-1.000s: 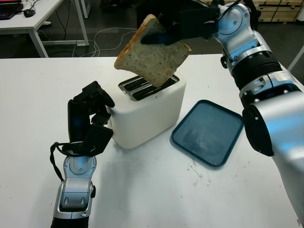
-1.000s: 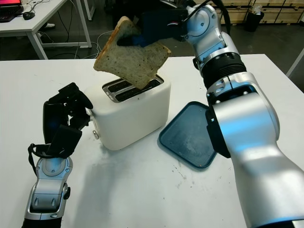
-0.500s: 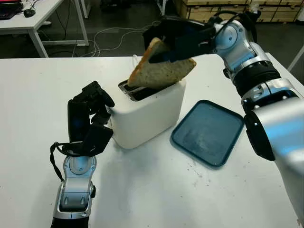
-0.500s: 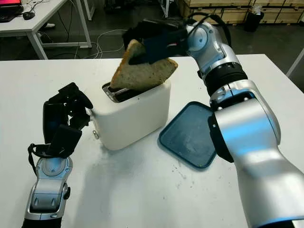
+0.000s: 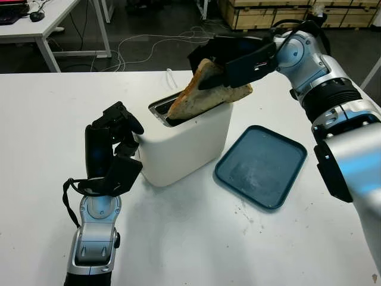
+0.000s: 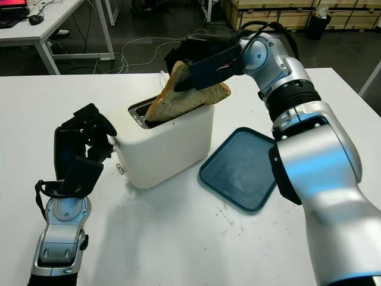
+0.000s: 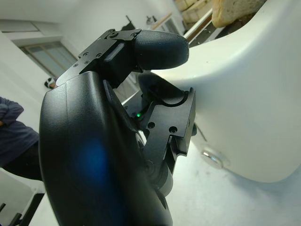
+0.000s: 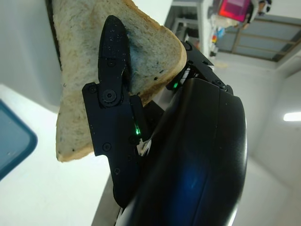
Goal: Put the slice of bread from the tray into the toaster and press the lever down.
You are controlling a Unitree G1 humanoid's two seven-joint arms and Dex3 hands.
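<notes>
- One slice of bread (image 5: 208, 95) sits tilted over the white toaster (image 5: 187, 143), its lower corner already dipped into a slot at the toaster's left end, its upper part leaning toward the right and lying across the toaster's top edge.
- Its long axis runs roughly along the slot but is slanted, not upright; I judge the slice must be tipped up and squared with the slot before it can drop fully in.
- The right hand (image 5: 235, 56) has the slice clamped between its fingers (image 8: 110, 75), gripping the upper, raised part from above and behind; the hand is directly over the toaster's far right side, so the bread lies below and to the left of it.
- Which of the two slots the corner has entered I cannot tell for sure; it looks like the nearer one.
- The left hand (image 5: 113, 146) is held upright just beside the toaster's left end wall, fingers curled and holding nothing; the wrist view shows it very close to that wall, near a small fitting low on it.
- That end is likely where the lever is, so the left hand is the nearer one for pressing it, though the lever itself is not clearly seen.
- The dark blue tray (image 5: 262, 167) lies bare on the white table (image 5: 196, 244), just right of the toaster.
</notes>
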